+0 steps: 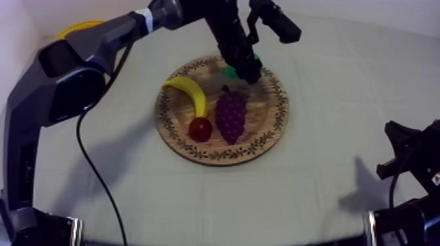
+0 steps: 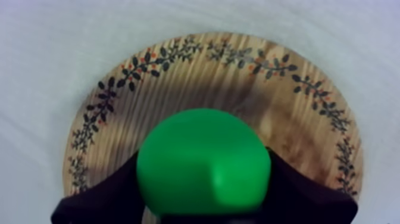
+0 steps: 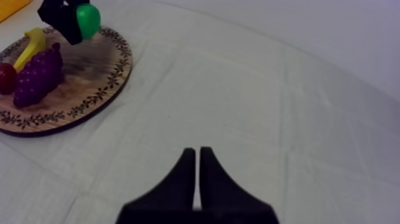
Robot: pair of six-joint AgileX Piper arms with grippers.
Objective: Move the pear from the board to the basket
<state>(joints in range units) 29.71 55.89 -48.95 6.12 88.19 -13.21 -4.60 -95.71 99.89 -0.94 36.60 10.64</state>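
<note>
**As the left hand grips the pear, most of the fruit is hidden from above**

Where the top view looks down on the wooden board (image 1: pixel 270 108), the left hand (image 1: pixel 245 70) covers nearly all of the pear (image 1: pixel 229 69). Just slivers of green show at either side of the black fingers, over the board's far part. From the left wrist, the pear (image 2: pixel 202 161) is a rounded green mass clamped between the two fingers (image 2: pixel 107 193), which press on its flanks. Its lower end is cut off, and its stem cannot be made out. It hangs clear of the board.

From the right wrist, the pear (image 3: pixel 89 19) shows at the far rim of the board (image 3: pixel 89 71), with the left hand (image 3: pixel 65 21) partly masking it.

On the board's left part lies the banana (image 1: pixel 190 91), on the near part the bunch of grapes (image 1: pixel 230 116) and the small red fruit (image 1: pixel 200 129). The red fruit sits just beside the grapes, at the banana's end.

A yellow arc of the yellow basket (image 1: pixel 78 27) peeps out behind the left arm at the desk's (image 1: pixel 327 78) far left corner. The rest is hidden.

The right hand (image 3: pixel 197 161) hangs over bare cloth, well apart from the board, its fingers lying together as a narrow wedge with nothing between them.
</note>
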